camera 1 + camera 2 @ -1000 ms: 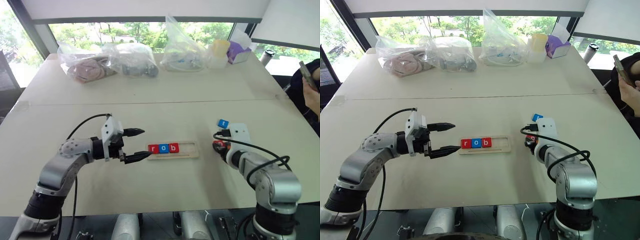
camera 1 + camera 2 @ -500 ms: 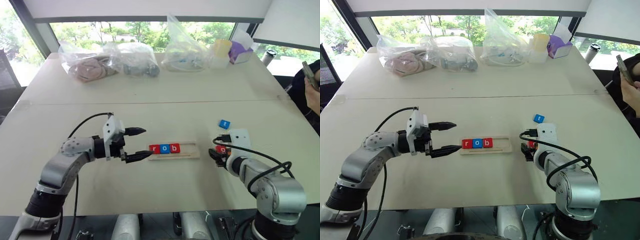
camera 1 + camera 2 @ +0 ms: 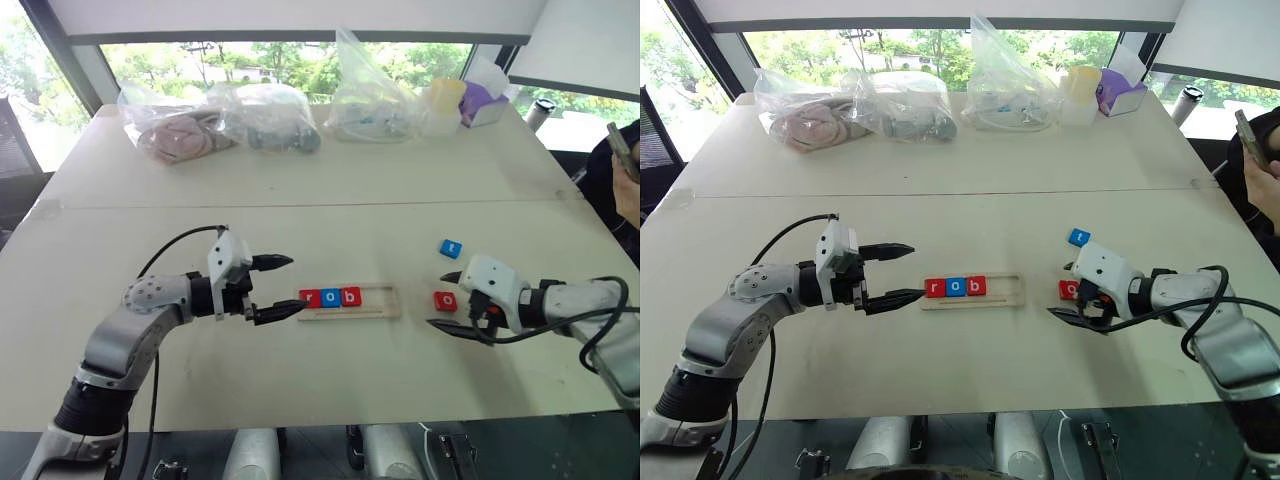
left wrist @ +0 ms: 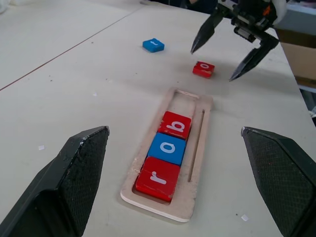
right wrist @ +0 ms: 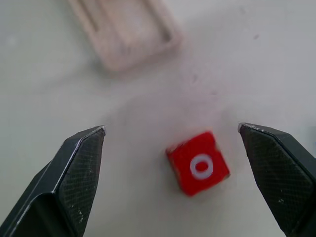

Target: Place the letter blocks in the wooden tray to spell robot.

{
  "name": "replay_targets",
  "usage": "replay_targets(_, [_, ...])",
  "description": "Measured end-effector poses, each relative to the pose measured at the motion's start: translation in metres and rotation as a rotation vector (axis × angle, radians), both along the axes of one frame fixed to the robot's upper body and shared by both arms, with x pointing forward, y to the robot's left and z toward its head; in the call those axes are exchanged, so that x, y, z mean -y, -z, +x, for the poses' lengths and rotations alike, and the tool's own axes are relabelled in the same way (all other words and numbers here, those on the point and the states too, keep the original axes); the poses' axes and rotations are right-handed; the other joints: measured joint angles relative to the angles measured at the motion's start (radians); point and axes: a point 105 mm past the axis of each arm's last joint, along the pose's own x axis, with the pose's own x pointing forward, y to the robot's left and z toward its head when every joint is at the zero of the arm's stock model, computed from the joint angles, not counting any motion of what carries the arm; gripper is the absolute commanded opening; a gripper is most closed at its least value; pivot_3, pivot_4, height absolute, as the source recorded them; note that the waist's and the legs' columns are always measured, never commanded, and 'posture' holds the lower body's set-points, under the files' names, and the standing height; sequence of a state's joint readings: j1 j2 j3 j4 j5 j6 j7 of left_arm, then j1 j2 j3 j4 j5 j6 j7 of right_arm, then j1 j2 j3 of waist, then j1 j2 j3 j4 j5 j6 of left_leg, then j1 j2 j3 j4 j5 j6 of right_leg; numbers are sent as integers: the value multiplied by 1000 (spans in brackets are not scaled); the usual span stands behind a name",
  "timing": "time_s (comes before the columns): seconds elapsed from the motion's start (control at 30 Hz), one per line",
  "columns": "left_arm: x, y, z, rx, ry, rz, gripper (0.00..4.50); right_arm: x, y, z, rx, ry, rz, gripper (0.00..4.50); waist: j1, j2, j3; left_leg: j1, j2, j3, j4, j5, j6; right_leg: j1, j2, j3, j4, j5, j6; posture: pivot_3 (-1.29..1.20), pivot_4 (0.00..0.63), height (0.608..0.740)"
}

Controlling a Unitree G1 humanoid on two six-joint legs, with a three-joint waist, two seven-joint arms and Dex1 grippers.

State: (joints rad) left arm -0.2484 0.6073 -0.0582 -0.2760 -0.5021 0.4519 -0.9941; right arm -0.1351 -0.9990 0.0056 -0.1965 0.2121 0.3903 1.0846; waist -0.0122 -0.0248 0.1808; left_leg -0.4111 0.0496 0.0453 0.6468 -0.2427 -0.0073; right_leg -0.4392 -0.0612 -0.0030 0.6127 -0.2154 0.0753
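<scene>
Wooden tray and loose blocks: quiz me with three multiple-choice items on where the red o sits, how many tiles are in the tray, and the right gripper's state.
1. Where is the red o block?
A. in the wooden tray
B. on the table, right of the tray
C. held in the left gripper

2. How many blocks lie in the wooden tray?
A. three
B. four
C. five

3. The right gripper is:
A. shut on the blue t block
B. shut and empty
C. open, fingers either side of the o

Answers: 1 B, it lies on bare table beyond the tray's empty end. 2 A, r, o, b. 3 C, the right wrist view shows the fingers apart, flanking the o.
</scene>
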Motion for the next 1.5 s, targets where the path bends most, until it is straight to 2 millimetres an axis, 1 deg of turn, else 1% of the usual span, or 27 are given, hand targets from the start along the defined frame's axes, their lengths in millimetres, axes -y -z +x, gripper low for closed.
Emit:
replay_targets(0.17, [0, 0, 1, 5, -11, -1, 4500, 14, 6, 12, -42, -86, -6, 4441, -1, 0, 0, 1, 0, 0, 1, 0, 0, 0, 0, 0, 2, 0, 0, 0, 150, 740])
replay_targets(0.3, [1, -1, -1, 10, -15, 0, 4500, 19, 8, 22, -50, -99, 1, 4441, 0, 0, 0, 1, 0, 0, 0, 0, 0, 0, 1, 0, 2, 2, -4, 0, 150, 740])
replay_targets(0.37, [1, -1, -1, 14, -16, 0, 4500, 22, 14, 24, -70, -98, -1, 4441, 1, 0, 0, 1, 0, 0, 0, 0, 0, 0, 1, 0, 2, 2, -4, 0, 150, 740])
replay_targets(0.5, [0, -1, -2, 13, -25, 1, 4500, 26, 16, 29, -90, -107, 11, 4441, 1, 0, 0, 1, 0, 0, 1, 0, 0, 1, 1, 0, 2, 2, -4, 0, 150, 740])
replay_targets(0.6, [0, -1, -1, 13, -26, 5, 4500, 25, 18, 31, -94, -113, 24, 3598, 1, 0, 0, 3, 0, 0, 2, 0, 0, 3, 1, 0, 2, 3, -4, 0, 150, 740])
replay_targets(0.73, [-1, -1, -1, 14, -29, 10, 4500, 24, 18, 31, -83, -129, 19, 1525, 0, 0, 0, 3, 0, 0, 2, 0, 0, 4, 0, 0, 2, 3, -4, 0, 150, 740])
replay_targets(0.77, [-1, -1, -1, 14, -29, 10, 4500, 23, 18, 31, -78, -132, 21, 1157, 0, 0, 0, 3, 0, 0, 2, 0, 0, 4, 0, 0, 2, 3, -4, 0, 150, 740])
replay_targets(0.93, [-1, 0, -1, 15, -30, 10, 4500, 15, 15, 37, -62, -117, 54, 1129, -1, 1, 0, 4, 0, 0, 2, 0, 0, 4, 1, 0, 3, 3, -4, 0, 150, 740])
replay_targets(1.03, [-1, 0, -1, 15, -30, 10, 4500, 0, 5, 36, -41, -166, 63, 1129, 0, 1, 0, 4, 0, 0, 2, 0, 0, 3, 1, 0, 4, 3, -4, 0, 150, 740])
replay_targets(1.1, [-1, 0, -1, 15, -28, 9, 4500, -13, -5, 37, -20, -204, 81, 1129, 0, 1, 0, 4, 0, 0, 2, 0, 0, 3, 1, 0, 4, 3, -4, 0, 150, 740])
replay_targets(1.2, [0, -1, -2, 16, -19, 9, 4500, -46, -15, 38, 14, -297, 117, 1129, -2, 1, 0, 4, 0, -1, 2, 0, 0, 3, 1, 0, 4, 3, -4, 0, 150, 740])
replay_targets(1.27, [0, -1, -3, 17, -7, 10, 4500, -61, -13, 36, 9, -341, 127, 1129, 1, 1, 0, 4, 0, -1, 2, 0, 0, 3, 1, 0, 5, 3, -4, 0, 150, 740])
replay_targets(1.47, [-1, 3, -8, 3, 14, 21, 4500, -84, 0, 35, -19, -400, 118, 1129, 1, 1, 0, 3, 0, 0, 2, 0, 0, 3, 0, 0, 3, 3, -4, 0, 150, 740])
replay_targets(1.5, [0, 3, -10, 3, 19, 21, 4500, -85, 3, 35, -24, -404, 111, 1129, 1, 1, 0, 3, 0, 0, 2, 0, 0, 3, 0, 0, 3, 3, -4, 0, 150, 740])
